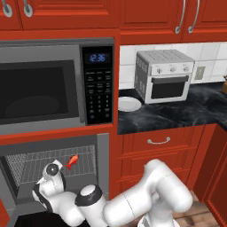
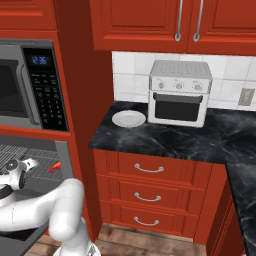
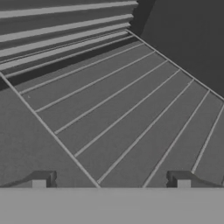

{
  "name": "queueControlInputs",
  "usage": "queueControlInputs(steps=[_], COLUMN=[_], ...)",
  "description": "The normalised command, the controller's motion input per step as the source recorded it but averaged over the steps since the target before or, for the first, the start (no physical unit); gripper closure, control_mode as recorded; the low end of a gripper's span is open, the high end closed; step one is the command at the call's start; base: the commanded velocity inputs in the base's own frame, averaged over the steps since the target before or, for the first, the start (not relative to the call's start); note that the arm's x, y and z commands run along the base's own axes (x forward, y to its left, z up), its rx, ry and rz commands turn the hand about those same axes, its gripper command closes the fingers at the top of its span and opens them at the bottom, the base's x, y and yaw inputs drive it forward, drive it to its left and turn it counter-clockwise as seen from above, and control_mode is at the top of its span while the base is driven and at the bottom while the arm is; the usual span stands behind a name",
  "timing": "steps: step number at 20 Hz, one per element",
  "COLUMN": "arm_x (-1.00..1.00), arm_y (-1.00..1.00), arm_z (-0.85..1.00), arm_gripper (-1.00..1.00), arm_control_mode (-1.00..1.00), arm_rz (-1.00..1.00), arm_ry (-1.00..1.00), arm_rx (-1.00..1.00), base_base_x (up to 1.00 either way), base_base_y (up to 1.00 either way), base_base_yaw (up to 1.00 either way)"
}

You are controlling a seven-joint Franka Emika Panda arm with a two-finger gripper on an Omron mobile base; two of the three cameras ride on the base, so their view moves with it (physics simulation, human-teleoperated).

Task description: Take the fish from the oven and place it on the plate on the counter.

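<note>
Red cabinets (image 2: 150, 22), white tiled wall (image 2: 131, 75), wooden floor (image 2: 145, 246), microwave (image 1: 53, 86), toaster oven (image 2: 179, 93).

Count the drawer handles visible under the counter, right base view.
3. Stacked beneath the counter: top handle, middle handle, bottom handle. Others could sit outside the frame.

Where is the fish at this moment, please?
The fish lies on the wire rack inside the open oven, toward its right side, below the microwave in the left base view.
</note>
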Motion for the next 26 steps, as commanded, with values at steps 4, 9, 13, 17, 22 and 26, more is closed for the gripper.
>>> queueControlInputs(steps=[4, 9, 13, 17, 22, 26], arm_x=[-0.39, -0.62, -0.35, -0.06, 0.0, 0.0], arm_y=[0.0, 0.0, 0.0, 0.0, 0.07, 0.04], arm_z=[-1.0, -1.0, -1.0, -1.0, -1.0, -1.0], arm_gripper=[-1.0, -1.0, -1.0, -1.0, -1.0, -1.0], arm_control_mode=[-1.0, -1.0, -1.0, -1.0, -1.0, -1.0], arm_rz=[-0.04, -0.07, -0.08, -0.08, -0.1, -0.1], arm_ry=[-0.01, -0.01, -0.1, -0.22, -0.31, -0.27], arm_rx=[-0.06, -0.02, -0.03, -0.01, 0.0, 0.0], base_base_x=[0.0, 0.0, 0.0, 0.0, 0.0, 0.0], base_base_y=[0.0, 0.0, 0.0, 0.0, 0.0, 0.0], base_base_yaw=[0.0, 0.0, 0.0, 0.0, 0.0, 0.0])
